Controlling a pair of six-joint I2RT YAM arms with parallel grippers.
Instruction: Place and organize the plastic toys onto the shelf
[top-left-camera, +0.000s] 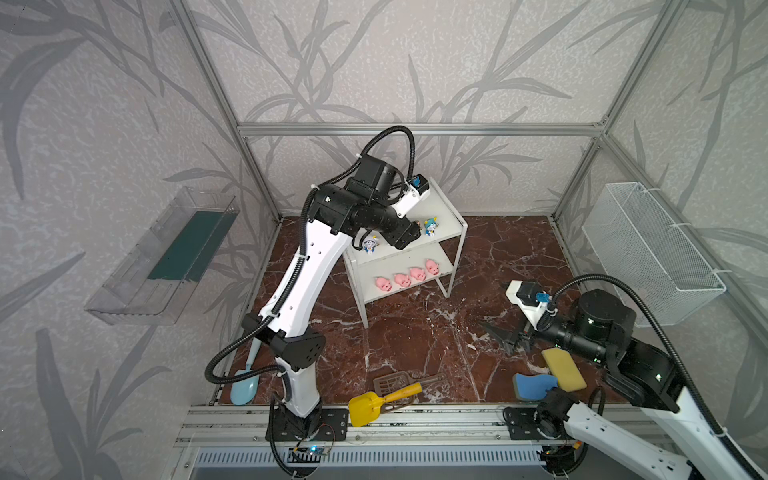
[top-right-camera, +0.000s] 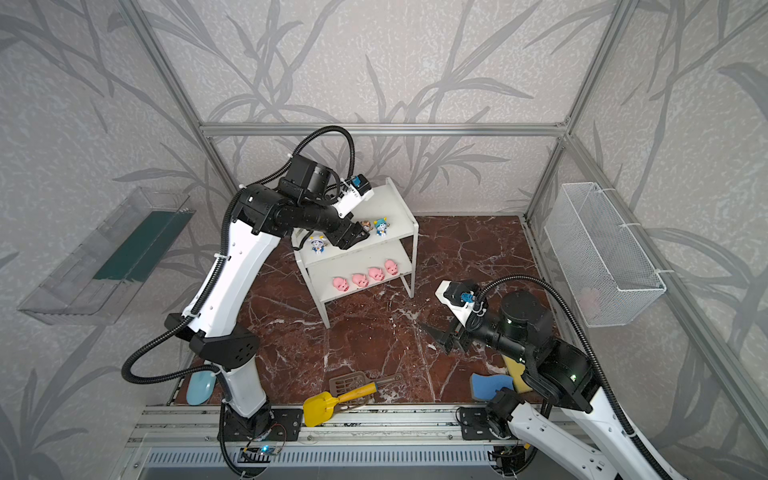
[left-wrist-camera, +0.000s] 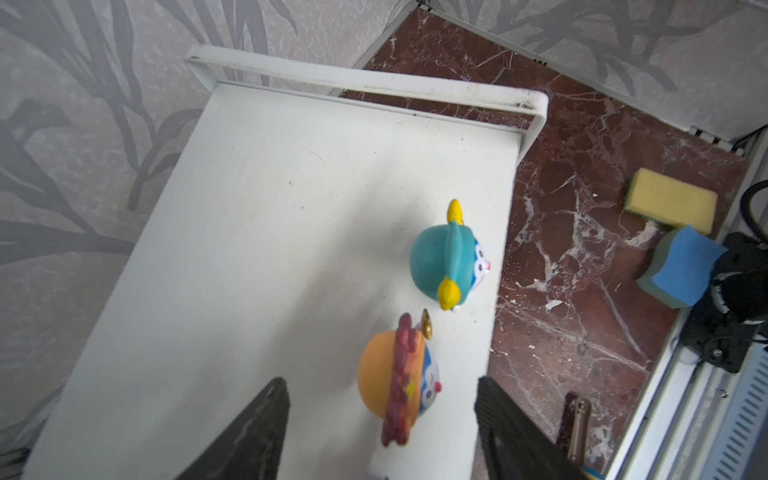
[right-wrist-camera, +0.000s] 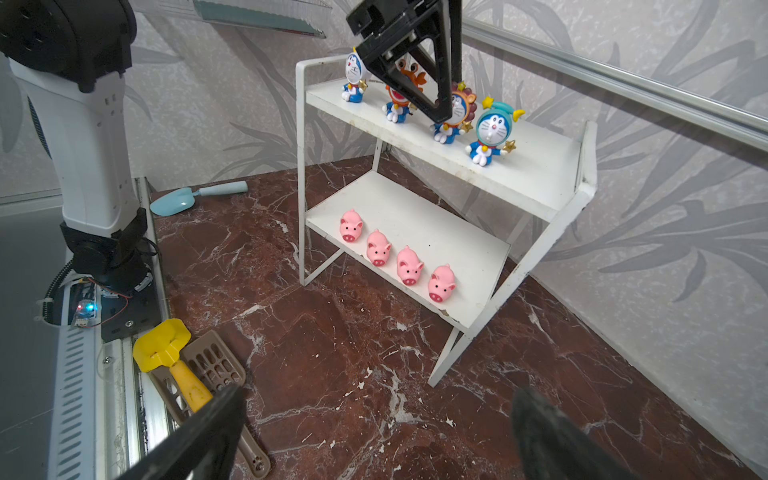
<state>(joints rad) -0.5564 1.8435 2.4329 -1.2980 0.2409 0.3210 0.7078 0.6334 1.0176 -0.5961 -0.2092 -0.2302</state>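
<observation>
All 8 toys stand on the shelf (right-wrist-camera: 540, 174), which sits just above the centre of both top views. The 4 pink pigs (right-wrist-camera: 409, 266) line its lower board. The white figurine (right-wrist-camera: 353, 70), orange figurine (right-wrist-camera: 397, 102), brown-maned figurine (right-wrist-camera: 460, 110) and teal figurine (left-wrist-camera: 444, 259) stand in a row on the upper board.

The left gripper (left-wrist-camera: 380, 384) hangs over that upper board with its jaws spread. The brown-maned figurine stands between them, with a gap showing on each side, so nothing is gripped. The right gripper (right-wrist-camera: 380, 392) hovers wide open and empty above the bench (right-wrist-camera: 374, 332), right of centre in both top views and well apart from the shelf.

These figurines look like hard, glossy plastic, so probably light, stiff and a little slippery. Each has a big head on small feet, so it is likely top-heavy, and a sideways brush could topple it into the neighbour just beside it. The best hold is probably across the widest part of the head, coming straight down. The pigs are low and rounded, so they would best be pinched across the flanks
</observation>
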